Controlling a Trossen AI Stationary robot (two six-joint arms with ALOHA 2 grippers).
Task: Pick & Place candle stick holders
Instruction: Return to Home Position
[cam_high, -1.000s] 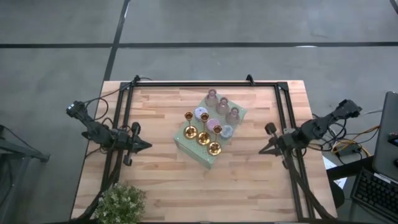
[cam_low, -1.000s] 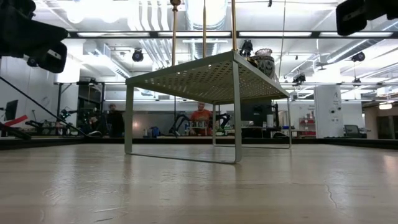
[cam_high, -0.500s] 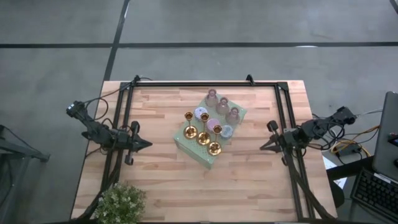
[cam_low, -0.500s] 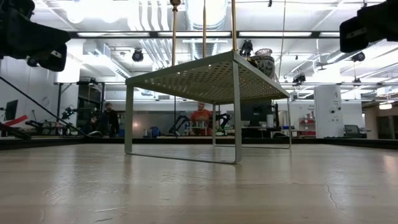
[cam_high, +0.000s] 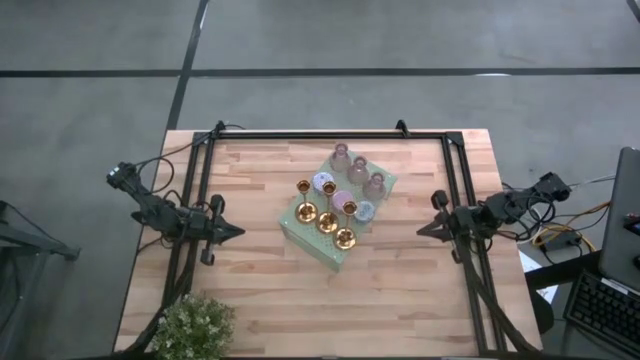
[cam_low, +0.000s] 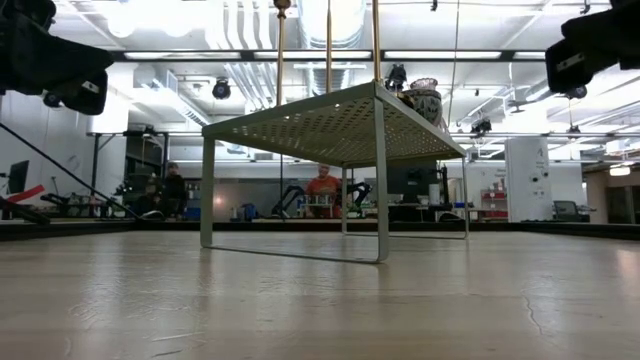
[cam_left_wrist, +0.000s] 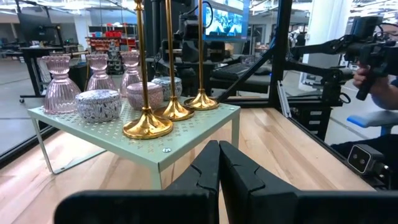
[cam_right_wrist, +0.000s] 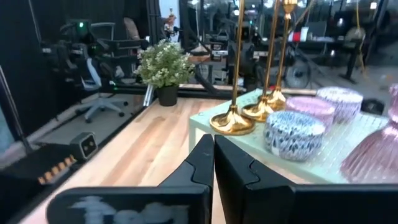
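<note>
Three slim gold candle stick holders (cam_high: 328, 222) stand on their round bases on a pale-green perforated stand (cam_high: 322, 250) at the table's middle. Beside them on the stand sit squat round pastel holders (cam_high: 343, 199) and three pink ribbed glass ones (cam_high: 358, 170). My left gripper (cam_high: 235, 232) hovers shut over the table's left side, pointing level at the stand (cam_left_wrist: 186, 146). My right gripper (cam_high: 424, 232) hovers shut over the right side, also pointing at the stand. Both are well apart from it. The wrist views show the gold bases (cam_left_wrist: 147, 127) (cam_right_wrist: 232, 122) ahead of the shut fingers.
A small leafy plant (cam_high: 195, 328) stands at the table's near left corner. A black frame (cam_high: 330, 133) runs along the far edge and both sides. The stand rests on thin legs (cam_low: 381, 190). Bare wood lies between each gripper and the stand. People sit far behind (cam_low: 322, 188).
My right gripper has sunk a little, staying shut and pointing at the stand. The left gripper and all the holders have kept still.
</note>
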